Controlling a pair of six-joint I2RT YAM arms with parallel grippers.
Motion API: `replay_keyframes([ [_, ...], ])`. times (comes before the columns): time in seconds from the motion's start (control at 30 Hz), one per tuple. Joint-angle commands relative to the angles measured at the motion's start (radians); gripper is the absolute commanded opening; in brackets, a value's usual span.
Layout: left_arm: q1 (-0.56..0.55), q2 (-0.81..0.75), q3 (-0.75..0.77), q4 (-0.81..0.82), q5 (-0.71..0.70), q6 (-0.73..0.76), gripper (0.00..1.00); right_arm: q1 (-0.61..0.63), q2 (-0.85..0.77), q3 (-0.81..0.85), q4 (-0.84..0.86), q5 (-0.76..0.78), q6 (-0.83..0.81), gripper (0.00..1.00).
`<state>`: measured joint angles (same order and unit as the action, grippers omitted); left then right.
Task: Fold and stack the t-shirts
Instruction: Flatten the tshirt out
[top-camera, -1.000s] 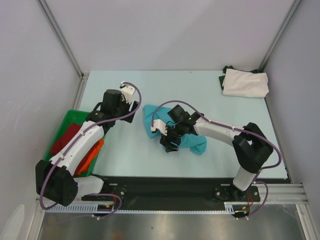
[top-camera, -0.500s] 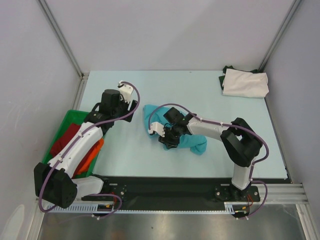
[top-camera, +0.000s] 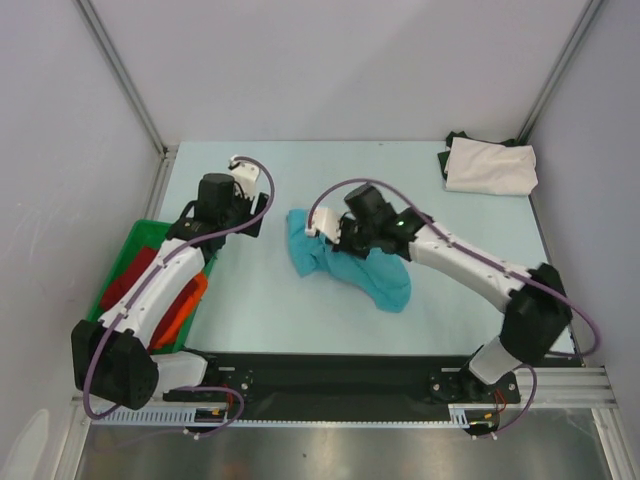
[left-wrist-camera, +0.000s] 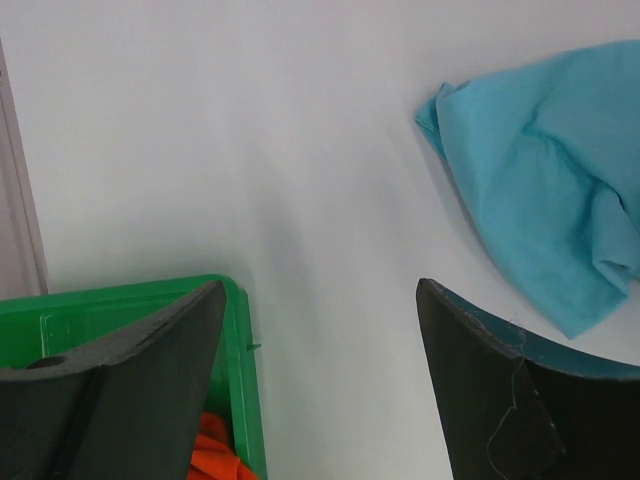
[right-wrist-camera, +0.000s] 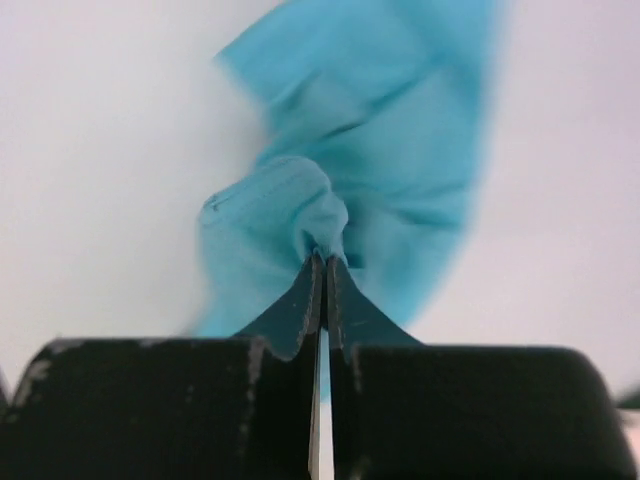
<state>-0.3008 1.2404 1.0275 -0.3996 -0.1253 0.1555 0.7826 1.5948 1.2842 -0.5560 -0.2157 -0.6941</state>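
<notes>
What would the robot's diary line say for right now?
right gripper: shut on turquoise t-shirt | left gripper: open, empty, by green bin | turquoise t-shirt: crumpled, unfolded | cream-white t-shirt: far right corner

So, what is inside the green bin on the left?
A dark red shirt and an orange shirt lie in the green bin. The left arm covers the middle; the rest is hidden.

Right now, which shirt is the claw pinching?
The turquoise shirt mid-table, pinched in the right claw. The cream-white shirt lies untouched in the far corner; the dark red shirt and orange shirt sit in the green bin.
</notes>
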Motion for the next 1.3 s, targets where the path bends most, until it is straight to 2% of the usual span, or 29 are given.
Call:
replay_keyframes([
  [0.0,0.029,0.034,0.083,0.047,0.042,-0.030,0.82,-0.034,-0.166,0.144,-0.018,0.081,-0.062,0.00],
  [0.07,0.029,0.069,0.104,0.038,0.090,-0.013,0.82,-0.057,-0.200,0.177,-0.024,0.127,-0.070,0.00],
  [0.1,0.029,0.097,0.126,0.024,0.164,0.005,0.82,-0.074,-0.232,0.194,-0.013,0.157,-0.079,0.00],
  [0.13,0.029,0.097,0.137,0.012,0.165,0.021,0.82,-0.074,-0.246,0.198,-0.004,0.174,-0.082,0.00],
  [0.17,0.028,0.135,0.153,-0.010,0.243,0.035,0.78,-0.100,-0.259,0.196,0.001,0.188,-0.085,0.00],
  [0.3,0.003,0.247,0.250,-0.132,0.402,0.096,0.68,-0.235,-0.306,0.165,0.010,0.196,-0.084,0.00],
  [0.37,-0.020,0.287,0.259,-0.188,0.430,0.162,0.65,-0.290,-0.322,0.123,0.016,0.174,-0.078,0.00],
  [0.4,-0.046,0.319,0.258,-0.199,0.438,0.182,0.63,-0.336,-0.328,0.107,0.024,0.162,-0.073,0.00],
  [0.53,-0.116,0.381,0.241,-0.222,0.441,0.268,0.60,-0.385,-0.332,0.041,0.056,0.148,-0.051,0.00],
  [0.7,-0.205,0.436,0.247,-0.255,0.490,0.271,0.59,-0.430,-0.309,0.029,0.071,0.124,-0.010,0.00],
  [0.87,-0.279,0.478,0.223,-0.228,0.483,0.268,0.62,-0.454,-0.291,0.033,0.074,0.113,-0.004,0.00],
  [1.0,-0.297,0.543,0.241,-0.205,0.478,0.253,0.61,-0.460,-0.291,0.029,0.074,0.108,0.002,0.00],
  [1.13,-0.299,0.620,0.269,-0.214,0.464,0.245,0.55,-0.460,-0.291,0.026,0.077,0.108,0.007,0.00],
  [1.27,-0.301,0.642,0.264,-0.185,0.417,0.231,0.54,-0.462,-0.292,0.027,0.077,0.108,0.010,0.00],
])
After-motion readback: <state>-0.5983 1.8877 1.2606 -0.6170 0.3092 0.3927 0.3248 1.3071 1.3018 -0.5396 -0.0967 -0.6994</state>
